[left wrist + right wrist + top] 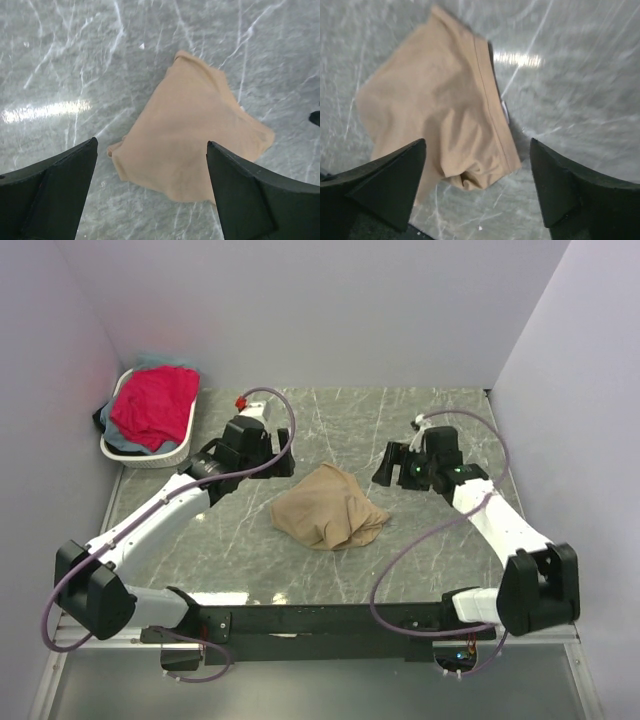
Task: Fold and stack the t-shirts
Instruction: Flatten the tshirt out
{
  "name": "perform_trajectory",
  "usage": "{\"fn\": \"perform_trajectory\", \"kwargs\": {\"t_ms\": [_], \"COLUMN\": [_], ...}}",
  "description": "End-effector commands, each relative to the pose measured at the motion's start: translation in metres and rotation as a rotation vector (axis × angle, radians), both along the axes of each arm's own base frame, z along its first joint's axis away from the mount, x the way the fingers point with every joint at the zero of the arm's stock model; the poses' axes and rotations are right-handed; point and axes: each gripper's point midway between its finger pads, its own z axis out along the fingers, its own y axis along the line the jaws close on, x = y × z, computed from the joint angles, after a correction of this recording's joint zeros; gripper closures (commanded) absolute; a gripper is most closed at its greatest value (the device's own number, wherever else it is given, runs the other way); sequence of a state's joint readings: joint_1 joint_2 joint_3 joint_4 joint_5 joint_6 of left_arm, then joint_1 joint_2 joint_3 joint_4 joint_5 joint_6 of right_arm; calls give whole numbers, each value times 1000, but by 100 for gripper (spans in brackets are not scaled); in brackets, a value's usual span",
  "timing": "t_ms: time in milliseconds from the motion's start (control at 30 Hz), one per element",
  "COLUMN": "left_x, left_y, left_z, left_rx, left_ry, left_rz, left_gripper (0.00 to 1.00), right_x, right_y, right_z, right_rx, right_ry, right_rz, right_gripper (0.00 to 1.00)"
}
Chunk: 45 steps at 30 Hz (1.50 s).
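Top view: tan t-shirt (330,508) lies crumpled in a heap mid-counter (340,410), a bit nearer the near edge than the far one. My left claw (284,454) hangs just left of it, toward the far edge, not touching. My right claw (388,464) hangs just right of it, also apart. The white basket (150,455) sits in the far left corner. The red-pink t-shirt (153,405) is piled on top in it, with pale blue-grey cloth (118,438) under it at the rim. Something dark hangs over the basket's left side; I cannot tell what.

Left wrist view: my left claw (152,144) is released, both black fingers (50,195) spread wide, nothing between them. The tan t-shirt (195,125) lies below on the grey marbled counter (60,60), bunched, one corner pointing away from me.

Right wrist view: my right claw (477,142) is released too, fingers (385,185) wide apart and empty. The tan t-shirt (430,95) is under it, a stitched hem running down its right side, folds bunched near my fingers. A small white tag (505,111) peeks out at the hem.
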<state>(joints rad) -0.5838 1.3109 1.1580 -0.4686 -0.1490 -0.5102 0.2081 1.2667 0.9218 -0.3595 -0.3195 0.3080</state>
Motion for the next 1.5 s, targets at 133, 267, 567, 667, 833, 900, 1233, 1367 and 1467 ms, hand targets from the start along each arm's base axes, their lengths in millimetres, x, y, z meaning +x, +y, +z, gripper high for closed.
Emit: {"fn": "perform_trajectory", "kwargs": {"t_ms": [133,267,567,667,833,900,1233,1367,1467], "left_x": [-3,-5,-5,-4,-5,-5,5,13,16], "left_y": [-9,-12,-14,-13,-13,-13,5,22,32], "left_z": [-34,-43,-53,-58,-64,-64,-51,-40,-28], "left_rx": [-29,-33,-13,-1,4,5,49,37,3], "left_ry": [73,91,122,137,150,152,117,104,81], "left_rz": [-4,-15,-27,-22,-20,-23,87,158,175], "left_gripper": [9,11,13,14,16,16,33,40,41], "right_x": [-22,-37,-47,-47,-44,-46,-15,4,14], "right_y": [14,20,31,30,33,39,101,86,67], "right_z": [-46,-62,-88,-94,-96,-96,83,167,215], "right_rx": [80,124,175,157,136,140,179,139,87], "right_ry": [128,197,290,309,311,317,-152,-347,-463], "right_rz": [28,36,67,73,88,124,331,237,145], "right_gripper": [8,16,27,27,74,90,100,100,100]}}
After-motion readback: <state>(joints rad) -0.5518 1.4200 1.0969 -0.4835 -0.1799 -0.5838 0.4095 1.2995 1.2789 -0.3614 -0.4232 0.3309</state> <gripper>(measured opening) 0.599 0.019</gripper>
